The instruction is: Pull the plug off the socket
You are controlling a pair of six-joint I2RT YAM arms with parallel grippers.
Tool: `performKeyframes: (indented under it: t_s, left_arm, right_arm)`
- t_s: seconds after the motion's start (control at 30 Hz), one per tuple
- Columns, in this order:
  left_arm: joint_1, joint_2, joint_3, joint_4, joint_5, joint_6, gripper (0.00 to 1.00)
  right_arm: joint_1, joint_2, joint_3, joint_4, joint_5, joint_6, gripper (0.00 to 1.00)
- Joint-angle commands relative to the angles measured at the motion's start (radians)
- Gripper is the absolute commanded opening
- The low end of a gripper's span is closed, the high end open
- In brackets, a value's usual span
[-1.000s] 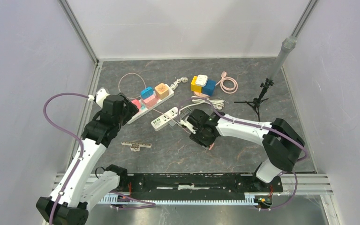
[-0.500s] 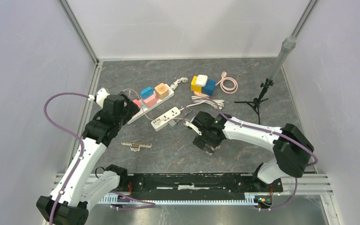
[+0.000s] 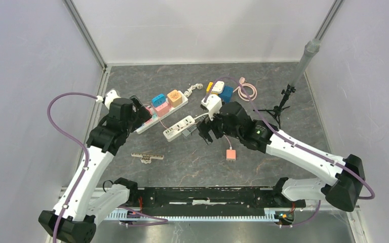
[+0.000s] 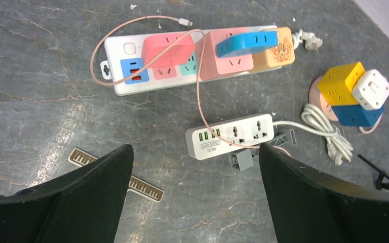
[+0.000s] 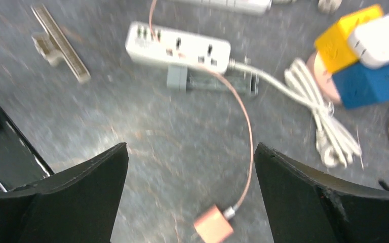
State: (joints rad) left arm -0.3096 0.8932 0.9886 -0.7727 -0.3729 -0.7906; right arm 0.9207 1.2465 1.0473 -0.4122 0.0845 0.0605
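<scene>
Your right gripper [image 5: 190, 147] hangs with jaws wide apart and empty over the small power strip [image 5: 178, 44]. The pink plug [image 5: 213, 229] lies loose on the table [image 5: 131, 167] at the lower middle of the right wrist frame, clear of every socket. Lift that arm straight up so it cannot snag the thin pink cable [image 5: 246, 147] crossing the strip; your left gripper [image 4: 195, 152], also spread on nothing, can hold off.

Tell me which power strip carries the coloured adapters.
The long white strip, with pink, blue and orange adapters on top. The short strip nearby has bare sockets.
</scene>
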Motion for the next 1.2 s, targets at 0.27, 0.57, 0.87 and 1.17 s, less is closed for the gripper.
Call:
performKeyframes:
  t_s: [0.27, 0.57, 0.87, 1.17]
  left_arm:
    - [0.006, -0.04, 0.032, -0.075, 0.12, 0.128, 1.0]
    - [0.012, 0.043, 0.09, -0.029, 0.243, 0.189, 1.0]
    - [0.009, 0.236, 0.11, 0.297, 0.651, 0.189, 1.0]
    - [-0.031, 0.64, 0.348, 0.43, 0.683, 0.166, 0.98]
  right_arm:
    - [-0.003, 0.17, 0.16, 0.353, 0.118, 0.377, 0.94]
    - [-0.024, 0.42, 0.448, 0.18, 0.29, 0.379, 0.91]
    - [-0.298, 0.421, 0.339, 0.223, 0.23, 0.232, 0.93]
    - [-0.497, 0.601, 0.413, 0.262, -0.069, 0.377, 0.79]
